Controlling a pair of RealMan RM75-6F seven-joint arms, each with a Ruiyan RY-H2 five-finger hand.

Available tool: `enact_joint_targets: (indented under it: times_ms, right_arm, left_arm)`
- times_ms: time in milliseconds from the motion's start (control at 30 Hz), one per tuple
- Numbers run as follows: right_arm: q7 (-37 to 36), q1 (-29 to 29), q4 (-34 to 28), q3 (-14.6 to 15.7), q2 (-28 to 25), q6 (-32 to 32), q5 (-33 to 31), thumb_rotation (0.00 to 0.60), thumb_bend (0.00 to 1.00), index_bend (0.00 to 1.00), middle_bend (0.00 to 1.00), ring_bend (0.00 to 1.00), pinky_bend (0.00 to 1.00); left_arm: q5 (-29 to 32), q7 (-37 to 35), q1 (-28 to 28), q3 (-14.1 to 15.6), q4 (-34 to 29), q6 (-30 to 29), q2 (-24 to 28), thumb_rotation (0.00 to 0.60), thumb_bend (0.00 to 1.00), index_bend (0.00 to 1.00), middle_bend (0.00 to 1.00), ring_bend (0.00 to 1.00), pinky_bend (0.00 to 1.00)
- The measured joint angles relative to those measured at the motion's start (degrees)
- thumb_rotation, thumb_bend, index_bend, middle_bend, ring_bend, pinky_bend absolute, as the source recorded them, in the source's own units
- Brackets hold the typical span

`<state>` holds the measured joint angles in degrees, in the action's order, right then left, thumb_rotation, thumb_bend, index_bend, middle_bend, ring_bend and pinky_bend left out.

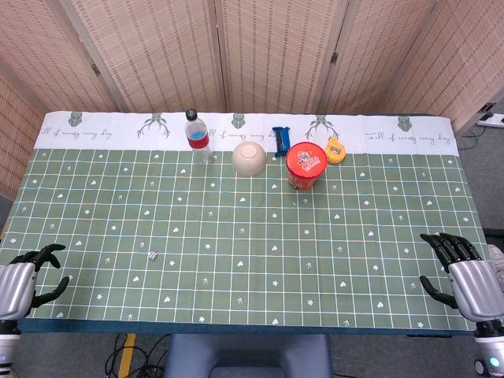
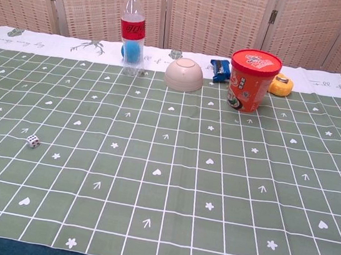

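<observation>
My left hand (image 1: 24, 277) rests at the table's near left corner, fingers apart and holding nothing; the small white die (image 1: 153, 255) (image 2: 33, 141) is the nearest thing to it. My right hand (image 1: 462, 273) sits at the near right edge, also spread and empty. Neither hand shows in the chest view. Along the far side stand a clear bottle with a red label (image 1: 198, 136) (image 2: 133, 29), an upturned beige bowl (image 1: 251, 157) (image 2: 184, 74), a blue packet (image 1: 281, 140) (image 2: 219, 70), a red instant-noodle cup (image 1: 305, 166) (image 2: 251, 79) and a small yellow object (image 1: 336, 150) (image 2: 281, 85).
A green tablecloth (image 1: 252, 260) with a white grid and small symbols covers the table, with a white band (image 1: 102, 130) along the far edge. Woven folding screens (image 1: 276, 47) stand behind the table. A white power strip (image 1: 492, 120) lies on the floor at far right.
</observation>
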<state>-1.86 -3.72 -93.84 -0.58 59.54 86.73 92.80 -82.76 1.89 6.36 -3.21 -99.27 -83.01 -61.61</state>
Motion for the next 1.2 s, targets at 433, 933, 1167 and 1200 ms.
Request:
enact_joint_targets:
  times_ms: [433, 933, 1167, 1200]
  right_arm:
    - [0.0, -0.3, -0.2, -0.4, -0.1, 0.1, 0.1, 0.600, 0.24, 0.18, 0.22, 0.17, 0.19]
    - [1.0, -0.1, -1.0, -0.4, -0.4, 0.7, 0.5, 0.600, 0.24, 0.18, 0.23, 0.17, 0.20]
    - [1.0, 0.0, -1.0, -0.4, -0.5, 0.7, 0.3, 0.600, 0.24, 0.18, 0.23, 0.17, 0.20]
    - [0.9, 0.0, -0.9, -0.4, -0.5, 0.8, 0.3, 0.600, 0.24, 0.18, 0.23, 0.17, 0.20]
  left_arm:
    - [-1.8, -0.6, 2.4, -0.8, 0.7, 1.7, -0.5, 0.600, 0.32, 0.31, 0.52, 0.40, 0.43]
    - [-10.2, -4.6, 15.6, -1.3, 8.1, 15.4, -3.6, 0.600, 0.35, 0.37, 0.67, 0.59, 0.75]
    - [-10.7, -4.8, 22.5, -1.1, 13.8, 23.3, -8.8, 0.600, 0.34, 0.40, 0.79, 0.70, 0.89]
    - [-10.6, -4.8, 23.0, -1.1, 14.6, 23.9, -9.5, 0.600, 0.34, 0.40, 0.80, 0.71, 0.89]
